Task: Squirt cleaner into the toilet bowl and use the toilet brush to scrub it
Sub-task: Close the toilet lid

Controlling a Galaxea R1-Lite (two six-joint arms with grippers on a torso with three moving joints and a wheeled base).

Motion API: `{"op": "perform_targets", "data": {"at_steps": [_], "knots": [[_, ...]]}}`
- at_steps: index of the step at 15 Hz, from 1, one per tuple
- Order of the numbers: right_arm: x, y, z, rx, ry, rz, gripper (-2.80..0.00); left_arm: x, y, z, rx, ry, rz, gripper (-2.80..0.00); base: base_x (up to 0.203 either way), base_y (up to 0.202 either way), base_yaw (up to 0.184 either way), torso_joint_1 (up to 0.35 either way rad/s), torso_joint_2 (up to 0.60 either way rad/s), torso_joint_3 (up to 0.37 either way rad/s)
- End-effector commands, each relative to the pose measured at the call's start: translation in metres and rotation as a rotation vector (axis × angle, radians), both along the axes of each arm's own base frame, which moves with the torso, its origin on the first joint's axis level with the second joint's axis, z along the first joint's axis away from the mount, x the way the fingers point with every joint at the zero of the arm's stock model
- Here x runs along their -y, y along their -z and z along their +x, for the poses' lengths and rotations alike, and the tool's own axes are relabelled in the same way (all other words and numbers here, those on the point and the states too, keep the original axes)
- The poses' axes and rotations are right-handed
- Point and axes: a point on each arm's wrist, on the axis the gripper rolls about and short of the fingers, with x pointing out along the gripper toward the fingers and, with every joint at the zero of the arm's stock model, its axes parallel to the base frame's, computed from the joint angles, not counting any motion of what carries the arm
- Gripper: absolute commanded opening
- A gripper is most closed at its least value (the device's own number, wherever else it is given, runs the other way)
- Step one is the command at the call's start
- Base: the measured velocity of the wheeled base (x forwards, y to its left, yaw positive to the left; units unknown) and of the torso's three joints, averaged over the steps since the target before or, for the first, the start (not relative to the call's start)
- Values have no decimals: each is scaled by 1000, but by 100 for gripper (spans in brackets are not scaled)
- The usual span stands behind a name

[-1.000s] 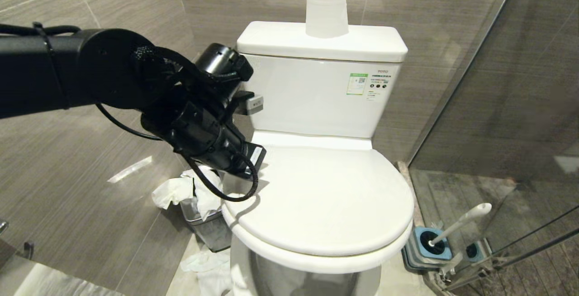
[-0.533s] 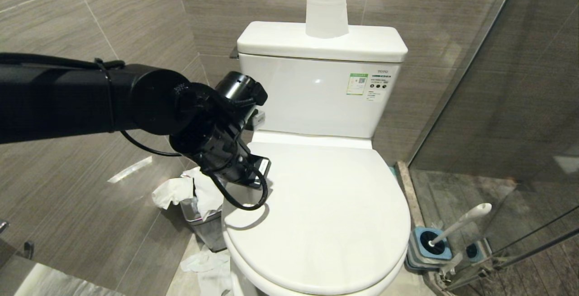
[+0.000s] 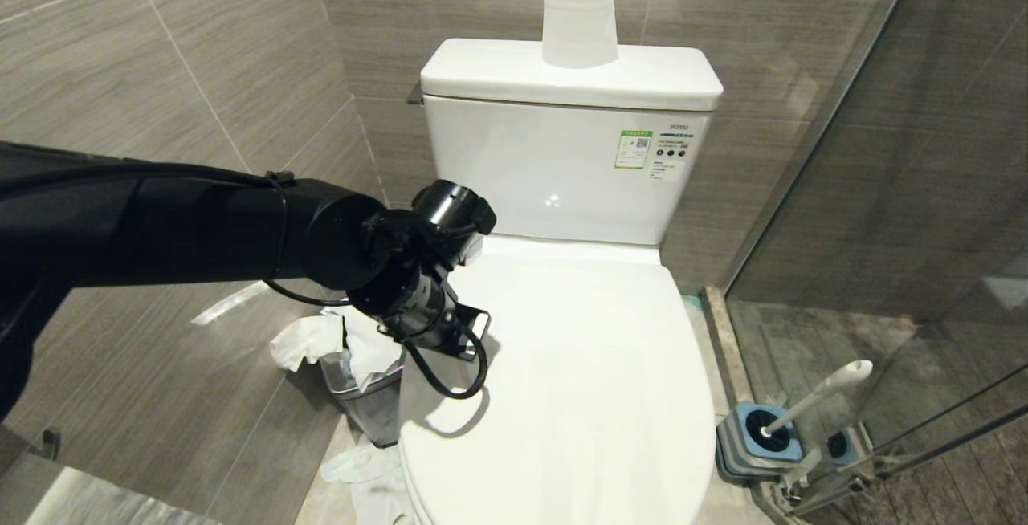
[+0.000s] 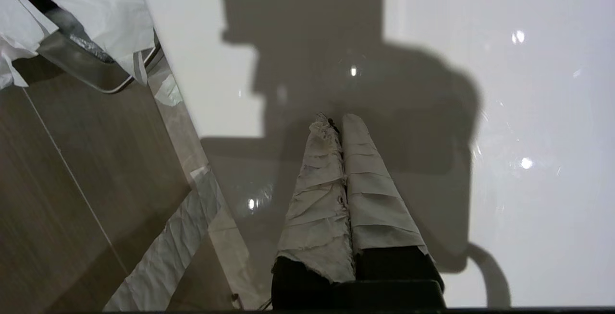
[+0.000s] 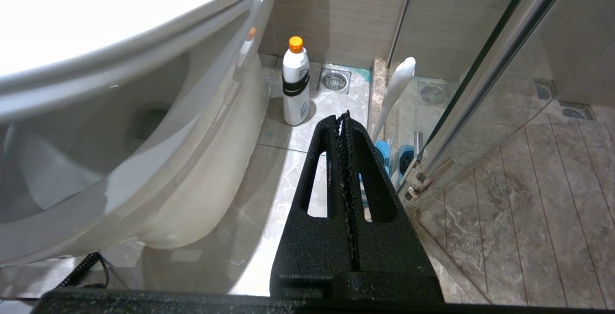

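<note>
My left pincer (image 4: 338, 119) is fully closed, its two paper-wrapped fingers (image 4: 317, 184) pressed together and gripping nothing, tips hovering just above the glossy white lid (image 3: 594, 396) near its left edge. In the head view the left arm (image 3: 201, 228) now reaches in from the left middle of the frame; a second ago it sat higher, up by the tank (image 3: 562, 172). The lid has dropped too: earlier I could see a gap under its front, now it is lower but still partly raised over the toilet bowl (image 5: 158, 170). My right pincer (image 5: 343, 117) is closed and empty, low beside the bowl. Beyond it stand a white bottle (image 5: 295, 83) and the toilet brush (image 3: 811, 400), lower right, in its holder (image 3: 743, 437).
</note>
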Motion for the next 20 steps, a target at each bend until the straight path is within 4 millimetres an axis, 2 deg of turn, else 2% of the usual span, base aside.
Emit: {"op": "perform_targets", "data": {"at_steps": [1,10,20], "knots": [[0,0,0,-1,-1,0,-280,3,22,2,-58,-1,51,-280,0,0,0,0,0,0],[0,0,0,-1,1,0,-280,11,58,7,-142,6,111,-280,0,0,0,0,0,0],[0,0,0,-1,1,0,-280,11,71,8,-172,-1,129,-280,0,0,0,0,0,0]]}}
